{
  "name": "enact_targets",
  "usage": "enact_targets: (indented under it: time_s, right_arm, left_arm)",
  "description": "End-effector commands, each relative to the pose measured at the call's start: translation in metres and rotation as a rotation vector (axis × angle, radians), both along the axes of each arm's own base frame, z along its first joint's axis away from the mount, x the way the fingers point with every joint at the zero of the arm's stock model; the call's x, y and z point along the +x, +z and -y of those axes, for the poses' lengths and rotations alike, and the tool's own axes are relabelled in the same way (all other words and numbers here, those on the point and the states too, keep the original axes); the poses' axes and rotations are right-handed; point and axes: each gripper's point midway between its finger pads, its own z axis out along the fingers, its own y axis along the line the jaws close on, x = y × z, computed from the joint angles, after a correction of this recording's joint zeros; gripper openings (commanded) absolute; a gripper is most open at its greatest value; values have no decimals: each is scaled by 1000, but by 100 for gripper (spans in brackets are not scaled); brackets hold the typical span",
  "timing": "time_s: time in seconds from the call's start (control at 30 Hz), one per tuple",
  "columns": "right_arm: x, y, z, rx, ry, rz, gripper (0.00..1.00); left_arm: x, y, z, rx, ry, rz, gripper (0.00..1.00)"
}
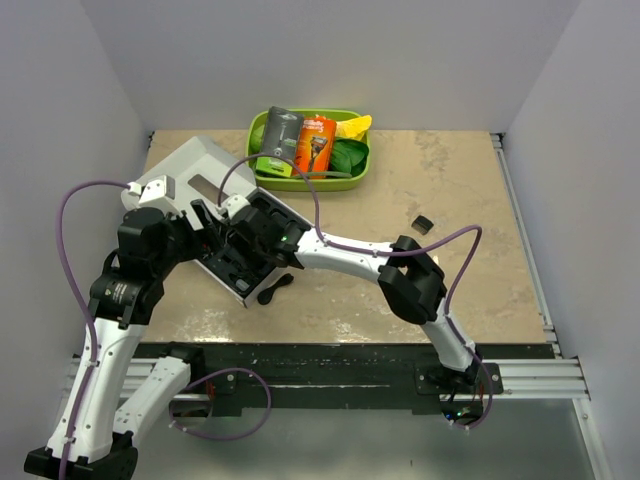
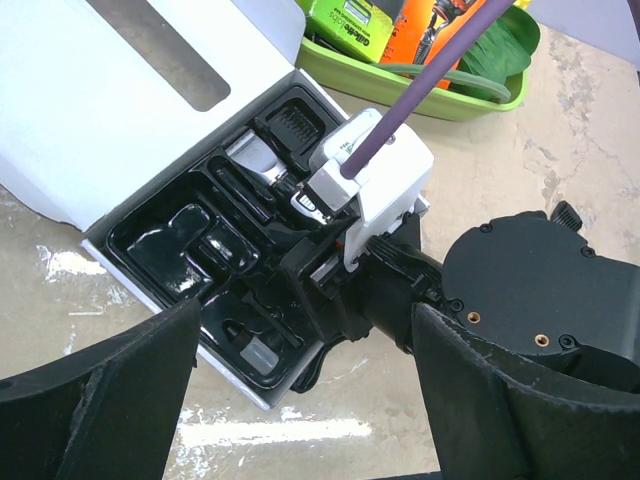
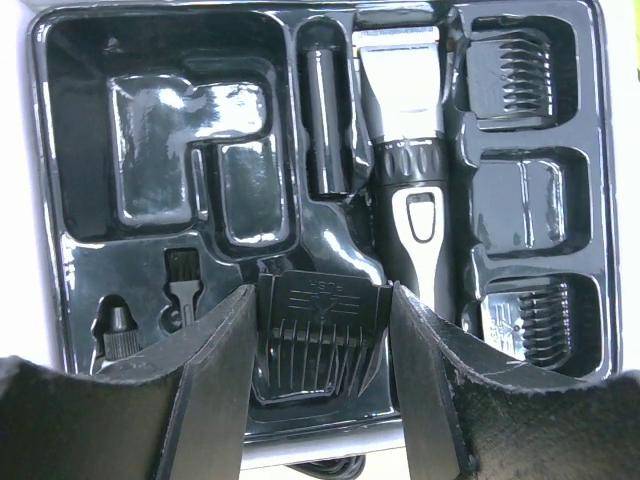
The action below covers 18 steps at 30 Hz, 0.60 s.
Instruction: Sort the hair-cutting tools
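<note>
In the top view, a white box [image 1: 190, 165] lies open on the left half of the counter [image 1: 480, 260]. Its lid points to the far left corner and its black insert [image 1: 225, 270] to the near edge. The right arm reaches in from the near right corner, and the right gripper [image 1: 245, 250] is down over the insert. Its jaws cannot be read from here. The left gripper [image 1: 205, 225] hangs just beside it at the box. A curved piece [image 1: 275, 290] lies on the counter just beside the insert's near corner. A small black bit [image 1: 423, 222] lies alone toward the right edge, well apart from the box. A green tray [image 1: 350, 178] at the middle of the far edge holds a grey-and-green pack [image 1: 278, 140] and an orange pack [image 1: 318, 145].

In the left wrist view, the left fingers [image 2: 100, 400] stand wide apart with nothing between them, above the insert. The silver head of the clipper [image 2: 255, 155] shows in its slot. The right gripper hides its body.

In the right wrist view, the clipper lies in the insert's middle slot. The right jaws are clamped on a comb [image 3: 322, 345], over the recess beside the clipper's handle. Whether the comb is seated there or held above it cannot be told. Two other combs [image 3: 510, 80] sit in compartments on the clipper's far side.
</note>
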Motion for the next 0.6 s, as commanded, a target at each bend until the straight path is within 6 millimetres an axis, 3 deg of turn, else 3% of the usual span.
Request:
enact_targets:
  time_s: [0.0,0.57]
  right_arm:
    - [6,15,-13,46,36,33,36]
    - [-5,-12,-10,3,101,-2,39]
  left_arm:
    - [1,9,-2,22,-6,39,90]
    - [3,4,-1,24,-13,31,90]
